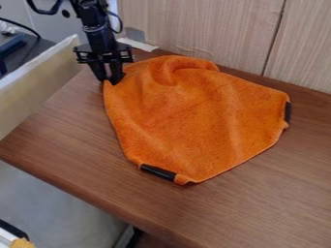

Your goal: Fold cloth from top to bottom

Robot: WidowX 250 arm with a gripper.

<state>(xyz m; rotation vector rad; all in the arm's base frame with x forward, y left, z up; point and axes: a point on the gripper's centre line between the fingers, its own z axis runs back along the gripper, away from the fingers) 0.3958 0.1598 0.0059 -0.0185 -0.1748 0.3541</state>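
on the table (pixel 67 127), orange cloth (pixel 194 121) lies rumpled.

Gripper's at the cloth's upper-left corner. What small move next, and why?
Probably a slight lift: the gripper meets the orange cloth at that corner, and the cloth lies mostly spread, so lifting should show whether the corner is held before you carry it downward.

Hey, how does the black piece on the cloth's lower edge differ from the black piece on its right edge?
The lower black piece runs at a slant, nearly sideways in view, while the right black piece stands nearly vertical. The lower black piece also looks longer than the right black piece. Both are dark, narrow and set at the rim of the orange cloth.
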